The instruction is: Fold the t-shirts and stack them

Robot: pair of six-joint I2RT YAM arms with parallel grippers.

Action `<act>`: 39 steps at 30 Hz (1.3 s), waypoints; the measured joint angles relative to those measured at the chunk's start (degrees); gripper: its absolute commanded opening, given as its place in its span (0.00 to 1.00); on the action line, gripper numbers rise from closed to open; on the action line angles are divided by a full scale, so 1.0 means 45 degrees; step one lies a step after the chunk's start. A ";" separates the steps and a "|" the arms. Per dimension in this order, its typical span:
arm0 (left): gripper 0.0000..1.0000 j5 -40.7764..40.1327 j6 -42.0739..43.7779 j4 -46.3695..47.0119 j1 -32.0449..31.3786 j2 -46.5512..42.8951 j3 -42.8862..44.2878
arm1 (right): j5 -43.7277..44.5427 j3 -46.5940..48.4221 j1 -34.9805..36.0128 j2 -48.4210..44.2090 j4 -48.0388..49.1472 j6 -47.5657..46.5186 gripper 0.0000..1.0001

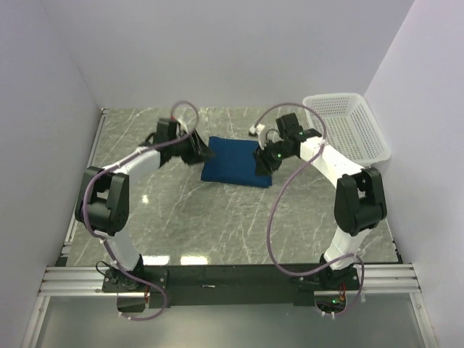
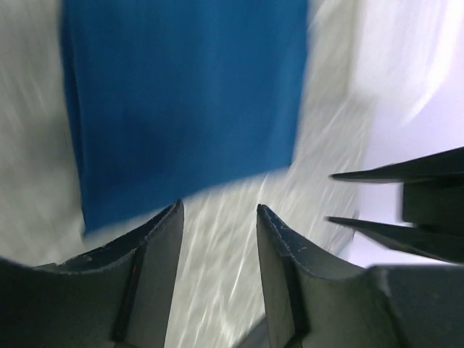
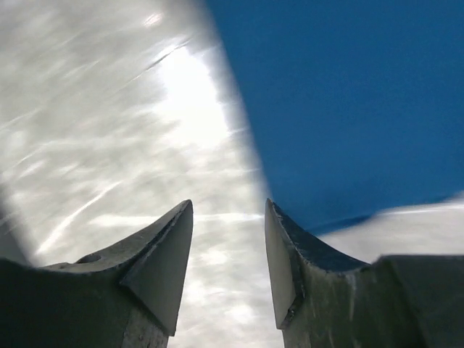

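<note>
Top: t-shirt (image 1: 235, 168) folded, flat mid-surface (image 1: 217, 225), between left hand (image 1: 203, 151) and right hand (image 1: 262, 161).
Left wrist: hand spread, empty, cloth edge just ahead.
Right wrist: same, spread, empty.
Risk: low sweep catches edge, undoes fold.

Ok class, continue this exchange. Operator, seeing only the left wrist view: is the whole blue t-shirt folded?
Observer: Yes; from above the t-shirt lies as one compact rectangle on the table.
Operator: Where is the right gripper?
Observer: The right gripper hangs open at the shirt's right edge, holding nothing.
Operator: Anything else nearby?
Observer: A white basket stands by the table's far right corner.
</note>
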 measured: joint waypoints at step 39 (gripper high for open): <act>0.73 -0.2662 0.0782 -0.1073 -0.0355 0.1268 0.0039 | -0.3633 -0.3920 -0.2254 -0.3128 0.0418 0.0976 0.40</act>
